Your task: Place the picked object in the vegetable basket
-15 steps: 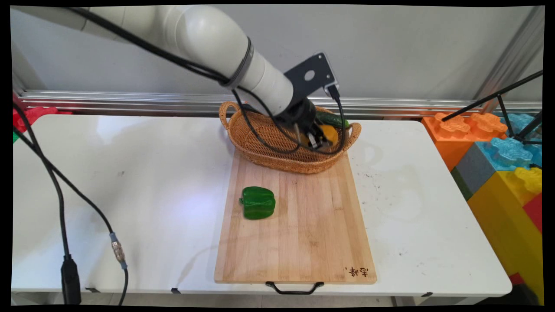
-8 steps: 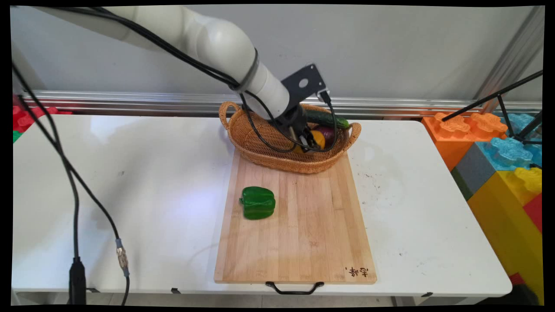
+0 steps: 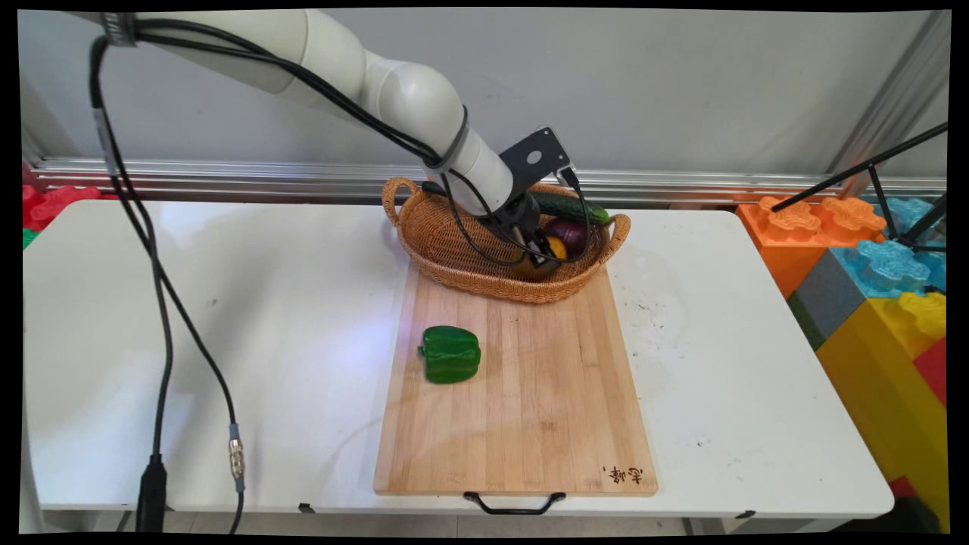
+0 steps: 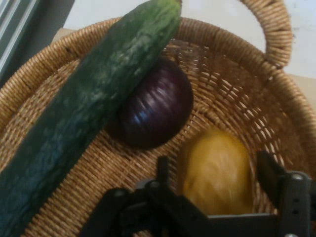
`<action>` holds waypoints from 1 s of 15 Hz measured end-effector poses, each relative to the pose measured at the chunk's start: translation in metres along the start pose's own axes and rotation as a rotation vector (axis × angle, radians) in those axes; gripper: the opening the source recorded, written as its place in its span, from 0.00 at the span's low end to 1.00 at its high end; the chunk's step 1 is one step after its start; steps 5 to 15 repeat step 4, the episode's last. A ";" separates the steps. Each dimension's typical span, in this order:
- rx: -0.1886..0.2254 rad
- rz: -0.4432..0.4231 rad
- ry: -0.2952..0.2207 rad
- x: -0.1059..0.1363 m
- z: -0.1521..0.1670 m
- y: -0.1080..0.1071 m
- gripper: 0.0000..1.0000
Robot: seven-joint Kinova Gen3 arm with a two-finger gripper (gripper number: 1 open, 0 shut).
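My gripper (image 3: 539, 256) (image 4: 215, 170) is down inside the wicker basket (image 3: 454, 235) (image 4: 232, 94), open, with its two fingers on either side of a yellow fruit (image 4: 217, 170) (image 3: 556, 246). I cannot tell whether the fingers touch it. Beside the yellow fruit lies a dark purple round vegetable (image 4: 155, 111) (image 3: 569, 233). A long green cucumber (image 4: 84, 113) (image 3: 571, 208) rests along the basket's far rim, leaning on the purple one. A green bell pepper (image 3: 451, 353) sits on the wooden cutting board (image 3: 530, 393), well in front of the basket.
The basket stands on the far end of the cutting board, which has a black handle (image 3: 514, 502) at the table's near edge. Big coloured toy blocks (image 3: 870, 280) are stacked off the table's right side. Black cables (image 3: 151, 303) hang at the left.
The arm has stretched out and the gripper has sunk lower into the basket and shifted slightly left, uncovering the purple vegetable and cucumber. The pepper and board have not moved.
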 end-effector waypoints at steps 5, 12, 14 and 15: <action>-0.003 -0.008 0.007 0.006 0.006 -0.007 1.00; -0.003 -0.008 0.007 0.006 0.006 -0.007 1.00; -0.003 -0.008 0.007 0.006 0.006 -0.007 1.00; -0.003 -0.008 0.007 0.006 0.006 -0.007 1.00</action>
